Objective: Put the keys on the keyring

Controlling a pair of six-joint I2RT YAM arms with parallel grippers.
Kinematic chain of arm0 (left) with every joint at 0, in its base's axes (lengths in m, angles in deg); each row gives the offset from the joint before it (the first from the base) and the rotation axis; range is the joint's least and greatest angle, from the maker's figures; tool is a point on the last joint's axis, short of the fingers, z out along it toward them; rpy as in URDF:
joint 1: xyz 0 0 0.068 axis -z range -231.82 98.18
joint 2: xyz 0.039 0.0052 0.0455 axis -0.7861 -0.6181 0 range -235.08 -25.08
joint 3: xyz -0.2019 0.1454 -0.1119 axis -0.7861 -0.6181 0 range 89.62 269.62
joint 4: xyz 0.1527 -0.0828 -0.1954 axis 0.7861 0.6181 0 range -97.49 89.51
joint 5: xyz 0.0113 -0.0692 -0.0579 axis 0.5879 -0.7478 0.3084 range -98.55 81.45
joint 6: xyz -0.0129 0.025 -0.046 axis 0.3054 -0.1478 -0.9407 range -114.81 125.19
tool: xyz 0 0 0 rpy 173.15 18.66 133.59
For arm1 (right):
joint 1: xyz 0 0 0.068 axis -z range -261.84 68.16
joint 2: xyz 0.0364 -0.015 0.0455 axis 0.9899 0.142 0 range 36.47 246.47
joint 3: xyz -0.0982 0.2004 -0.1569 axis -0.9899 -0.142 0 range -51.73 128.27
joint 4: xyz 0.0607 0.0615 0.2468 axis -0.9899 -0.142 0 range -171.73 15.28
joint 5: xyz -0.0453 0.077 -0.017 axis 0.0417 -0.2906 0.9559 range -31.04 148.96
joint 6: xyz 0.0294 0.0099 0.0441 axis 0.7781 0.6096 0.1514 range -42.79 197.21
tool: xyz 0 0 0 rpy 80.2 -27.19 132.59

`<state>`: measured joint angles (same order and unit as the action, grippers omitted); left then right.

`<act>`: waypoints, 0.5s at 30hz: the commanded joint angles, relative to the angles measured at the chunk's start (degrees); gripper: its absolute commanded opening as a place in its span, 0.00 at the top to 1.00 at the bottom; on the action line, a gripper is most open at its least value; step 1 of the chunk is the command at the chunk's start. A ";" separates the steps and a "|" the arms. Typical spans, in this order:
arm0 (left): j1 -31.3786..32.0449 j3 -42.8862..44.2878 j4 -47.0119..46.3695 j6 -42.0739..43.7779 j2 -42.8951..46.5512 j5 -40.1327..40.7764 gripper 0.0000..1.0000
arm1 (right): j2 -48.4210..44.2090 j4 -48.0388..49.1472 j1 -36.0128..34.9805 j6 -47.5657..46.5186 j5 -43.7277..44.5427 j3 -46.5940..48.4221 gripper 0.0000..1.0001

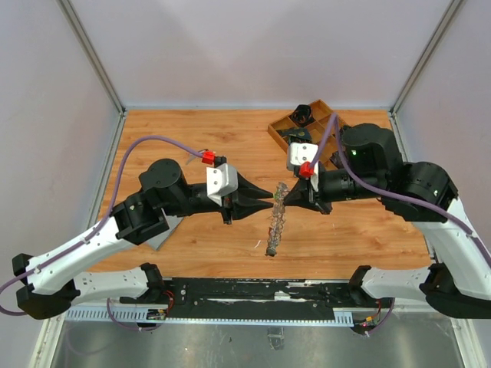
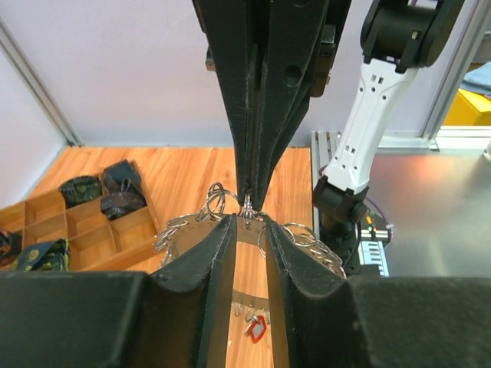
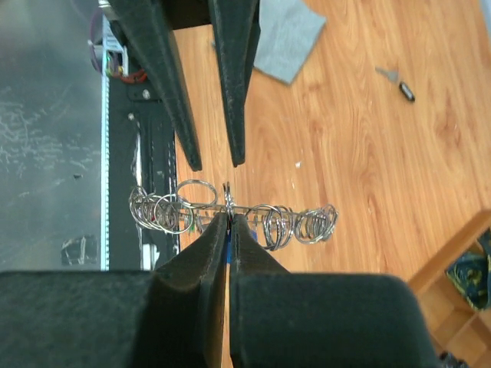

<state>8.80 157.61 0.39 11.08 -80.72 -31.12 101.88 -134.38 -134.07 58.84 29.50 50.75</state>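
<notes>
Large silver metal keyring, crowded with small shiny wire loops, held over middle of wood-grain table. Edge-on from above, long axis running near-to-far between my two hands. My right gripper pinched tight on ring's wire. My left gripper narrowly parted, matte black tips flanking ring, contact unclear. Small red-tagged key hangs on ring.

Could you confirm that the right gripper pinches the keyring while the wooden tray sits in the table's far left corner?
Not quite: the top external view shows the wooden tray in the far right corner. The right gripper does pinch the keyring.
</notes>
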 commanded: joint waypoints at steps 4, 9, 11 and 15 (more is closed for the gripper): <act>0.48 0.60 1.21 1.26 -3.25 -0.06 0.72 | 6.03 -16.64 -2.85 -1.95 9.23 10.36 1.00; 0.54 -0.24 0.04 1.13 -4.24 -0.36 0.72 | 7.42 -18.09 -4.93 -1.08 12.03 11.42 1.00; 0.53 -0.25 -0.38 1.13 -4.61 -0.52 0.71 | 7.64 -17.84 -5.69 -0.71 12.37 11.48 1.00; 0.54 0.19 -0.39 1.10 -5.58 -1.34 0.71 | 7.65 -16.27 -6.52 -0.01 13.19 11.29 1.00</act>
<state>8.80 157.48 1.61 11.62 -85.50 -31.32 110.08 -151.54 -139.55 57.83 40.76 59.99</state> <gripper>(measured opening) 0.290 0.015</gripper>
